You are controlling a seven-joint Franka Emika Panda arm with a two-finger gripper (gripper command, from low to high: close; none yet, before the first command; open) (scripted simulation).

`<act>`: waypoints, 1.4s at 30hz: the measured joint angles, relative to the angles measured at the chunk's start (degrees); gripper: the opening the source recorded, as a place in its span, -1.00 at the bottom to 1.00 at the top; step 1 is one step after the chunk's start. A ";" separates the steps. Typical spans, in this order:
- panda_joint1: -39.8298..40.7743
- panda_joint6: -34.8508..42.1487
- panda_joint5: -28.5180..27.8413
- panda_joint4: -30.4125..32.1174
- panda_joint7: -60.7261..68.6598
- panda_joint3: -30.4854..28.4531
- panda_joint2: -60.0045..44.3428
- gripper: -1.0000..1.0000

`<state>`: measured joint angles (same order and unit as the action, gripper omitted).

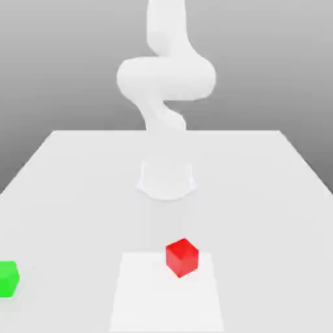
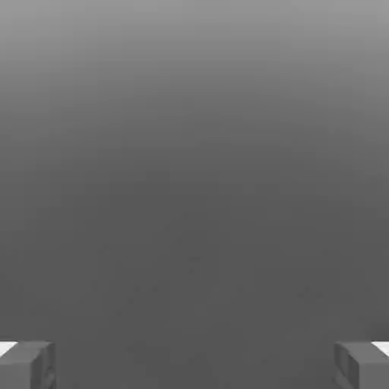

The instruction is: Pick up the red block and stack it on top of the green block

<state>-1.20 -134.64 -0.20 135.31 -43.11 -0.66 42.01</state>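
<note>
A bare simulated test bench, not a lived-in room. A plain white table stands against a featureless grey gradient backdrop. A smooth, untextured white robot arm rises from a round base at the table's far middle. A flat-coloured red block and green block sit near.

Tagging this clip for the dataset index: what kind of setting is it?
Most likely a bare simulated tabletop workspace, not a real room. A plain white flat table sits against an empty grey backdrop, with a smooth white robot arm and only two props: a small red cube and a small green cube.
</note>
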 joint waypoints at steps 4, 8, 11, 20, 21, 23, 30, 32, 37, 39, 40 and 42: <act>-2.03 -5.49 -0.22 6.60 5.32 -1.09 -7.46 0.00; -4.06 -10.88 -0.46 13.09 10.61 -2.20 -14.82 0.00; -5.54 -15.05 -0.59 18.10 14.77 -2.97 -20.58 0.00; -8.78 -31.65 0.60 29.60 26.69 -3.55 -43.04 0.00; -8.53 -33.52 1.30 29.44 27.31 -3.20 -45.25 0.00; -7.98 -37.14 2.76 28.94 28.43 -2.33 -49.51 0.00; -6.78 -39.99 3.06 28.48 28.62 -1.06 -52.95 -1.00; -6.57 -40.02 3.06 28.50 28.65 -0.86 -52.94 -1.00; -6.95 -32.30 0.53 29.78 26.86 -1.98 -43.91 -1.00; -7.03 -28.77 -0.14 30.37 26.38 -2.26 -39.80 -1.00; -5.80 -27.31 -0.12 29.64 25.57 -2.90 -39.12 -1.00; -1.81 -24.92 0.60 26.56 23.15 -4.67 -39.97 -1.00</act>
<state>-3.00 -159.56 0.40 161.87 -19.96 -5.33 2.04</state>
